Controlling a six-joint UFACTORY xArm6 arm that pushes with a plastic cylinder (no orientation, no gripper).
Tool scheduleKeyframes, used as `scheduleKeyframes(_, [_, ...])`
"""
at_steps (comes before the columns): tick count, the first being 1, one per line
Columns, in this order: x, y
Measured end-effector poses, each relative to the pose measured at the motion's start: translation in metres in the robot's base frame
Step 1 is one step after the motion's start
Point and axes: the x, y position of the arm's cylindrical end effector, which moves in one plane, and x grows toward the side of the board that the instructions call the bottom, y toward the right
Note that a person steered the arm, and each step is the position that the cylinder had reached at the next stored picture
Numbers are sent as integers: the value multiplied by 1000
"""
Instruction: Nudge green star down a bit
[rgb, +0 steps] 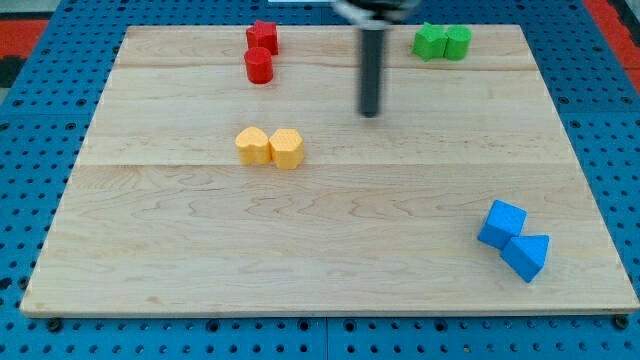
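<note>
The green star (430, 41) sits near the view's top right on the wooden board (320, 250), touching a second green block (457, 42) on its right. My tip (371, 113) is the lower end of the dark rod. It stands below and to the left of the green star, well apart from it and touching no block.
Two red blocks (261, 38) (259, 66) stand at the top, left of the rod. Two yellow blocks (252, 146) (287, 149) sit side by side at centre left. Two blue blocks (502, 223) (527, 256) lie at the bottom right.
</note>
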Motion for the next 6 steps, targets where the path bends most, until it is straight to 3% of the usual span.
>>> scheduleKeyframes(1, [-33,121])
scheduleKeyframes(2, [-96,148])
scheduleKeyframes(4, [-167,143])
scheduleKeyframes(6, [-167,8])
